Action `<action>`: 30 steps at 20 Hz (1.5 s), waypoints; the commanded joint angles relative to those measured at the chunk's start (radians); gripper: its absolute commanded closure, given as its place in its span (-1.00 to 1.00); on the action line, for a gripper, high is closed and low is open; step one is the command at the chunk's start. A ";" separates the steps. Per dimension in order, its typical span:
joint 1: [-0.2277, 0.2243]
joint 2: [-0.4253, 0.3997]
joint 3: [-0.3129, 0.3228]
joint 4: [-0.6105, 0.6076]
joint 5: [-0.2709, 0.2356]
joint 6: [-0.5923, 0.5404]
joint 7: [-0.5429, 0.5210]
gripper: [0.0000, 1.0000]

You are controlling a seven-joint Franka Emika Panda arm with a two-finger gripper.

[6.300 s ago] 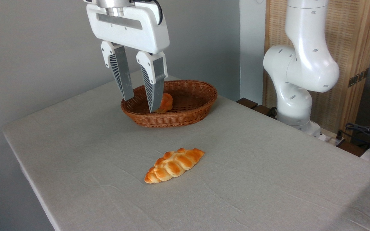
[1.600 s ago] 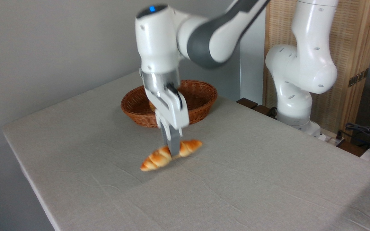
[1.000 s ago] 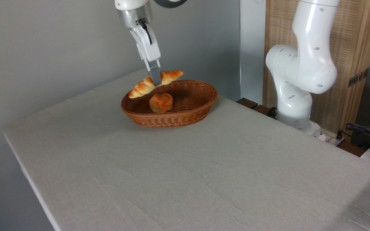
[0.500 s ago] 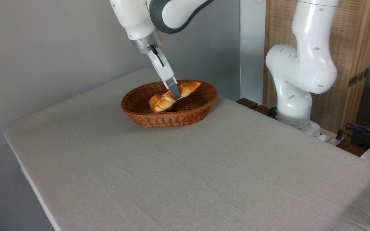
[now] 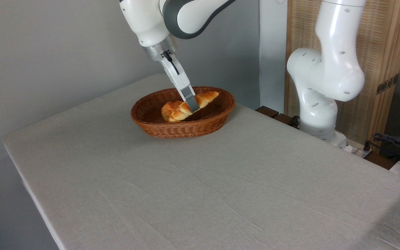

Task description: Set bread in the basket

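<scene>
We see the gripper [image 5: 193, 106] opening around the bread [image 5: 205, 98], which rests tilted inside the basket [image 5: 186, 129], right end raised near the far rim, table [image 5: 221, 194] below.

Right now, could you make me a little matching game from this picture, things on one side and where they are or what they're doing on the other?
Things:
1. claw
2. braided bread
3. basket
4. robot base

Descriptions:
A. woven, reddish-brown, resting on the grey tablecloth
B. white, standing off the table's right side
C. tilted, one end low in the basket, the other raised towards the rim
D. opening around the loaf's middle, reaching down at a slant

Pairs: 1-D, 2-C, 3-A, 4-B
</scene>
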 commanded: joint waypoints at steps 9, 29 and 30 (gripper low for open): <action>0.022 -0.001 0.075 0.111 0.004 -0.027 0.006 -1.00; 0.130 0.234 0.270 0.607 0.154 -0.077 0.005 -1.00; 0.166 0.231 0.234 0.608 0.168 -0.099 -0.001 -1.00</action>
